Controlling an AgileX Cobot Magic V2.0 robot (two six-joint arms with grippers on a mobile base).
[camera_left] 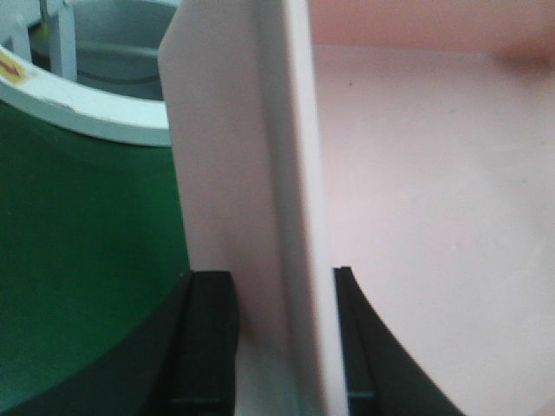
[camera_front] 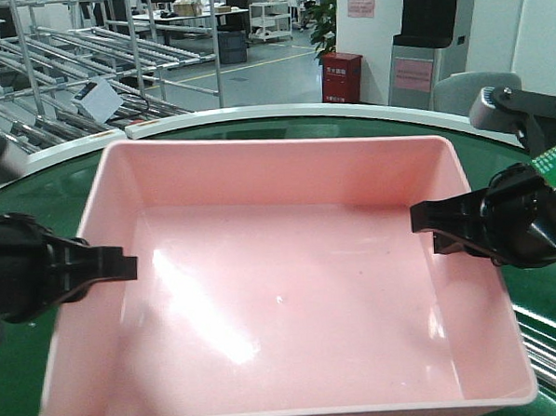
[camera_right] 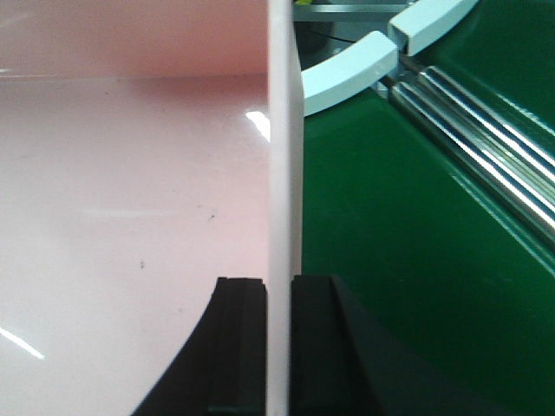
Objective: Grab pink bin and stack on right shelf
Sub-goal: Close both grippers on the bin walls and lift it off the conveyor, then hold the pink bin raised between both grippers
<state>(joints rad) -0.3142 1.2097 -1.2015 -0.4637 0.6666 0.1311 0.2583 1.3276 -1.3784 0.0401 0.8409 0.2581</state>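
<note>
- Left claw: it sits at the bin's left end wall, one finger outside and one inside. The wrist view shows both lying close against the wall. A thin sliver by the inner finger leaves it unclear whether the wall is truly pinched, so I cannot tell.
- Bin: it is empty and hangs above the green surface, lifted clear. Its long axis runs from claw to claw, so each claw has a short end wall and the open top faces up.
- Right claw: it sits at the bin's right end wall with its fingers closed flat against both faces of the wall. No gap shows — a firm hold.
- Right of the bin: more green surface, then bright metal rails. The shelf is not in view.
- What the move turns on: the bin hangs crosswise between the two arms, so any carry to the right goes along its long axis, with the right arm leading and the left following. Both ends likely need to stay up together. If the left hold is loose, that end would sag or slip — worth checking first.
</note>
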